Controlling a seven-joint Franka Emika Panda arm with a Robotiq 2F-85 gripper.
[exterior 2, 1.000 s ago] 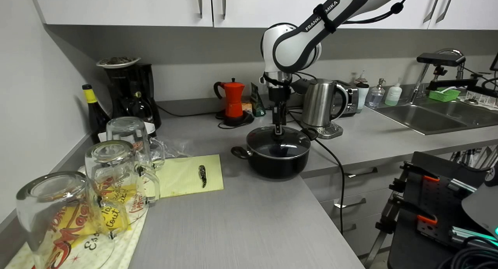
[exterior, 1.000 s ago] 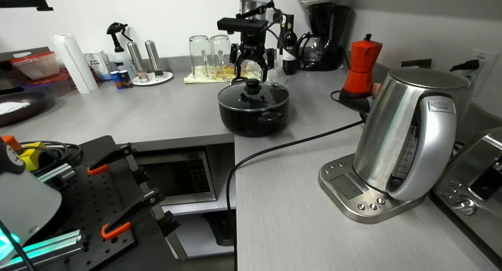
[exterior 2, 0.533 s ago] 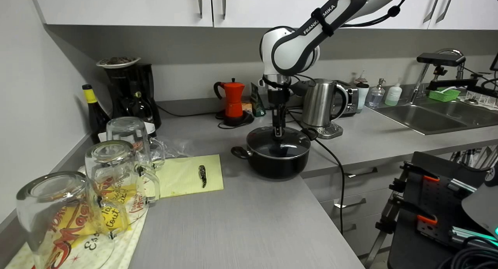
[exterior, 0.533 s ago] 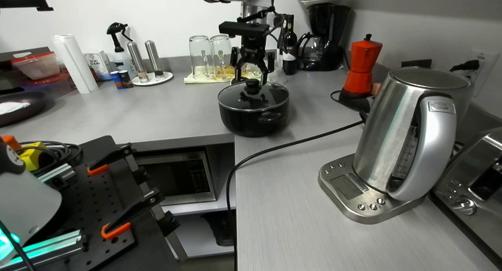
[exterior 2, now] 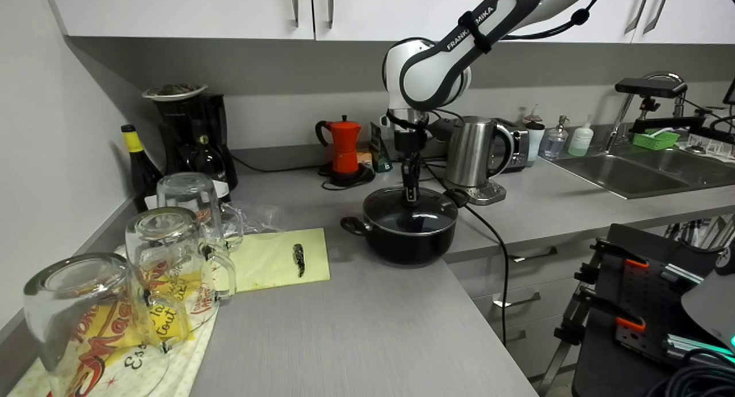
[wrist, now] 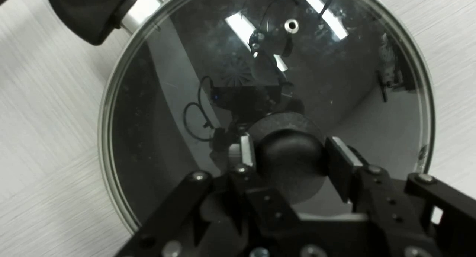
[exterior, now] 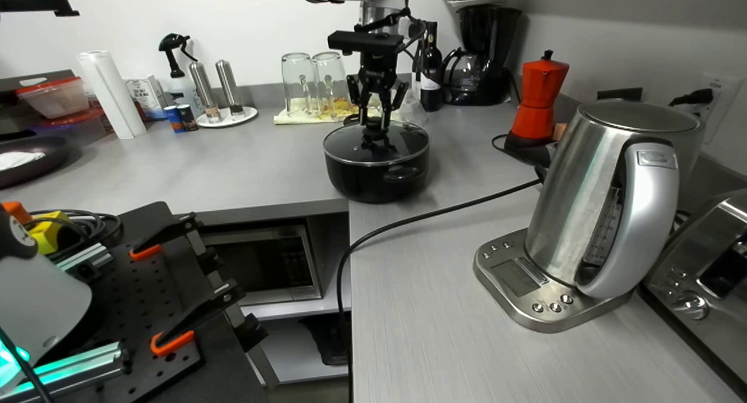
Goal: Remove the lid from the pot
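The dark glass lid [exterior 2: 434,209] sits level on the black cooking pot [exterior 2: 410,246], which stands on the counter [exterior 2: 344,328]. Above the pot's centre, the end effector [exterior: 374,125] is narrowed onto the lid's round black knob [wrist: 292,153], a finger at each side, seemingly gripping it. I expect the lid to be stiff, fairly weighty and breakable if knocked, with slick glass; the knob looks the right place to hold, though its smooth curve may slip. Lifting straight up should limit tilting against the pot.
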